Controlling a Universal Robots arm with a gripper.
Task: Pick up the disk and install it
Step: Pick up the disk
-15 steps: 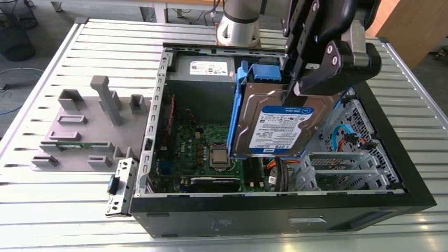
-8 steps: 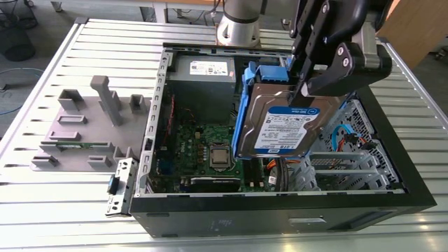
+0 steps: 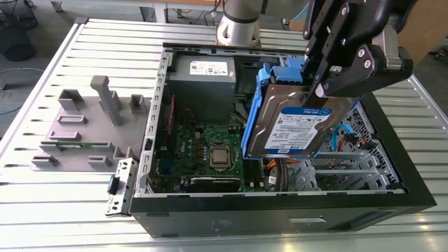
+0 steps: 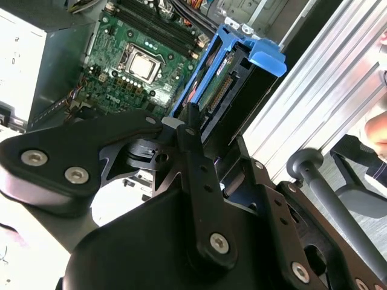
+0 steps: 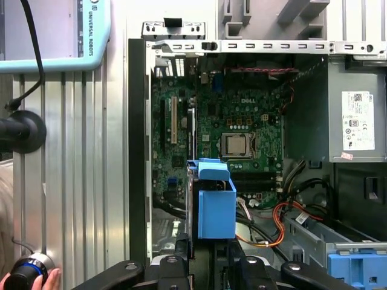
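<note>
The gripper (image 3: 316, 94), its jaws closed on the top edge of the disk (image 3: 297, 126), holds the disk on edge, clear of the open computer case (image 3: 280, 207). The disk hangs beside the motherboard (image 3: 206, 149) and over the metal drive cage (image 3: 353, 165). Pick-up is complete; the disk is not yet seated in a bay.
</note>
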